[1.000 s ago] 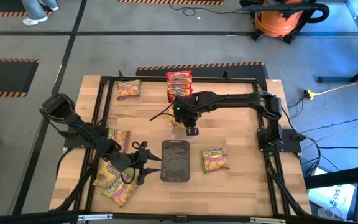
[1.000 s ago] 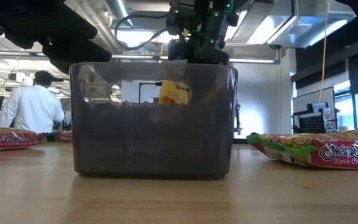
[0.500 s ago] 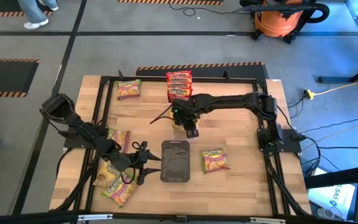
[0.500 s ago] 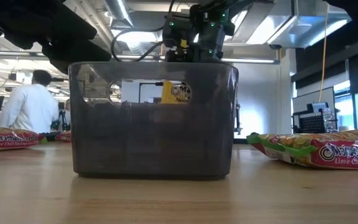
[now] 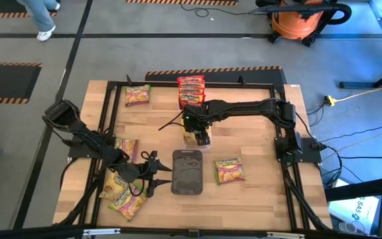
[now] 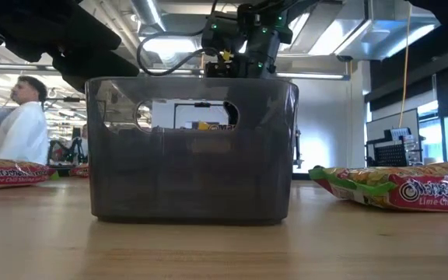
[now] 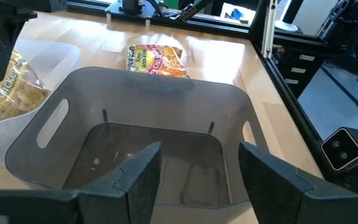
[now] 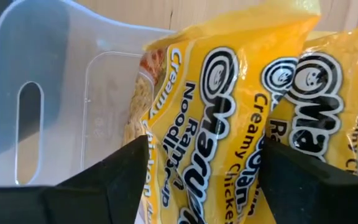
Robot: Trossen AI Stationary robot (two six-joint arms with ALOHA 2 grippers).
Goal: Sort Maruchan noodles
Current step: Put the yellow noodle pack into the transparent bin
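My left tool waits open at the near dark bin, which is empty. Green-pink packets lie loose. Farther, my right tool, fingers apart, hangs over yellow noodles in the clear tray. Mostly unsorted, I'd say.

yellow crinkly Maruchan packets cut off by picture edges, clear plastic tray partly hidden behind them

A: What colour are the noodle packets in the clear tray?
B: Yellow, with black and white letters. The bin is smoky grey. The packet behind it is green and pink.
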